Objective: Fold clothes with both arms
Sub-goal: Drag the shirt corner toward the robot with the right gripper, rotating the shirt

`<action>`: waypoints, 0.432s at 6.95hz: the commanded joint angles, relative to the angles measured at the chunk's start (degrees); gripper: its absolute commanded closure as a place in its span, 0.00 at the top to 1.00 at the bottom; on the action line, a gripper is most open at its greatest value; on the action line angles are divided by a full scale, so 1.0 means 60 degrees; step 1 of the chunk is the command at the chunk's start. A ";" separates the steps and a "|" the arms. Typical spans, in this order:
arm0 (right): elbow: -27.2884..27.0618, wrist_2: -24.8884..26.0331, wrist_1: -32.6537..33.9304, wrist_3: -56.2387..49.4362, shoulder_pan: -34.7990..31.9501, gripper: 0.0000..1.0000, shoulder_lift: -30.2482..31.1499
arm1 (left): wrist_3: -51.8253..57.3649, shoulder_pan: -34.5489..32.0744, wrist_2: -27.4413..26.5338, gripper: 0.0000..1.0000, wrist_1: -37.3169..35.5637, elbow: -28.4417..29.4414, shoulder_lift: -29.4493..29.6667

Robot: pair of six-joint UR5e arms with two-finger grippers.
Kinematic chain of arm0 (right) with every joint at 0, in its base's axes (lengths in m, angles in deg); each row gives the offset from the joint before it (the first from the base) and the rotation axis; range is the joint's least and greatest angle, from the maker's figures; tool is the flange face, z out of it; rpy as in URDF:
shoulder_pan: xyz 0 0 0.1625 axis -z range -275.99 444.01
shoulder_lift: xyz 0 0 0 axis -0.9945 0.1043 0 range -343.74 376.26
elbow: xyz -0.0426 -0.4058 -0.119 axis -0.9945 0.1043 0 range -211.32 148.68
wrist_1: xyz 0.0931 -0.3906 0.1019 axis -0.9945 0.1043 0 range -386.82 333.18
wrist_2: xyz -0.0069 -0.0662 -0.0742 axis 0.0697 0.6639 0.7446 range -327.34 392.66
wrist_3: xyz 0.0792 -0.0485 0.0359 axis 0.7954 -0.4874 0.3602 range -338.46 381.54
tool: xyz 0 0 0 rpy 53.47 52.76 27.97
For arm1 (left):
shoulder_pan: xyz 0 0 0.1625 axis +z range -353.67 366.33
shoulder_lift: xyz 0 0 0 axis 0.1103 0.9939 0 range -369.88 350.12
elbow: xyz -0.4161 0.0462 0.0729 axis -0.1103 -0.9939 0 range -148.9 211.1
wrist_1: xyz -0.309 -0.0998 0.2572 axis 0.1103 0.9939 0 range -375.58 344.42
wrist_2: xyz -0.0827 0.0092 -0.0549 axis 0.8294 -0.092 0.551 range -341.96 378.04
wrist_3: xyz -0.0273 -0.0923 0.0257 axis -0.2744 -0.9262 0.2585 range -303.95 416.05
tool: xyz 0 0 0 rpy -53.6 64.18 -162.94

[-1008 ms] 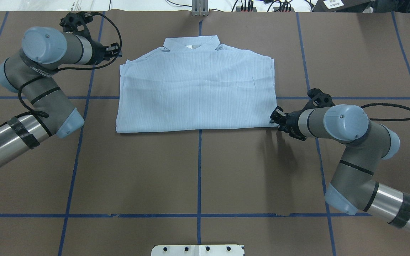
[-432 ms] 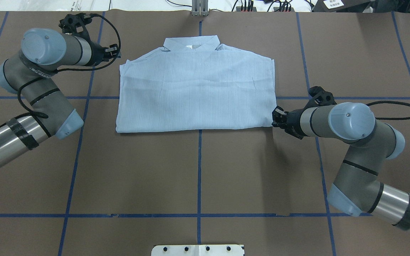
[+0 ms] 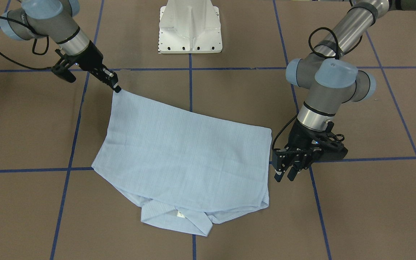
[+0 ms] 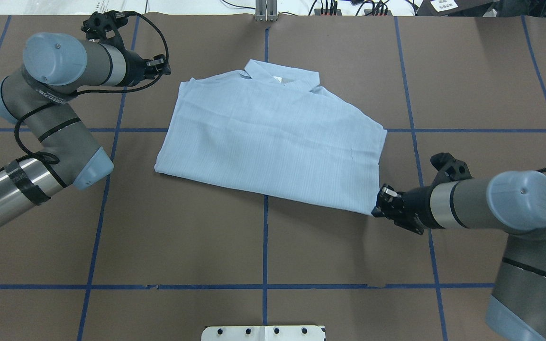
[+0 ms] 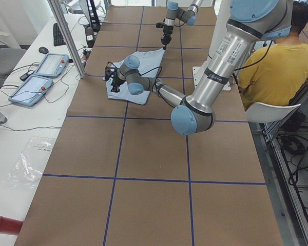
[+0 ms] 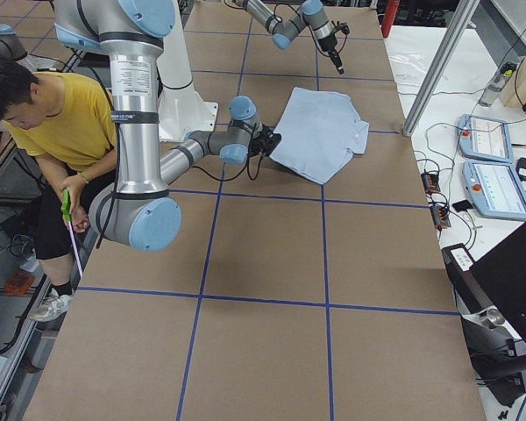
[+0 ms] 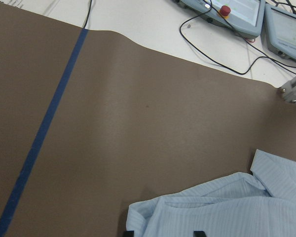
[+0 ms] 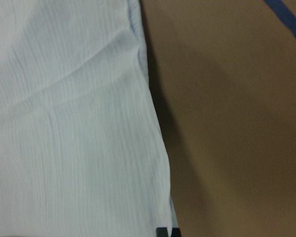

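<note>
The light-blue striped shirt (image 4: 273,137) lies folded and skewed on the brown table, collar at the far side (image 4: 277,76). It also shows in the front view (image 3: 182,159). My right gripper (image 4: 381,202) is shut on the shirt's near right corner, also seen in the front view (image 3: 117,87). In the right wrist view the fingertips (image 8: 161,231) are pinched on the cloth edge. My left gripper (image 4: 165,66) is open beside the far left shoulder corner, not touching it. In the front view (image 3: 284,176) it hovers just off the shirt's edge. The shirt corner (image 7: 138,215) lies between its fingertips' lines.
The white pedestal base (image 3: 190,27) stands at the robot's edge of the table. Blue tape lines (image 4: 265,237) cross the brown cover. A metal post (image 4: 266,9) and control pendants (image 7: 237,12) are beyond the far edge. A person in yellow (image 6: 66,123) sits beside the robot.
My right gripper has pulled the shirt's near right corner towards the robot and to the right, turning the whole shirt clockwise in the overhead view. My left gripper shifted slightly right and stays open.
</note>
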 commanded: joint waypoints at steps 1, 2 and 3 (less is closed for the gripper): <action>-0.1094 -0.2737 -0.0025 0.0068 0.1265 0.00 0.1045 | -0.0679 0.0954 0.0009 0.50 -0.1500 -0.2429 -0.0691; -0.1138 -0.3726 -0.0025 0.0097 0.2053 0.00 0.1003 | -0.0741 0.1119 0.0009 0.51 -0.1799 -0.2673 -0.0695; -0.1109 -0.3780 -0.0025 0.0111 0.2815 0.99 0.0988 | -0.1133 0.1353 0.0009 0.53 -0.1816 -0.2806 -0.0782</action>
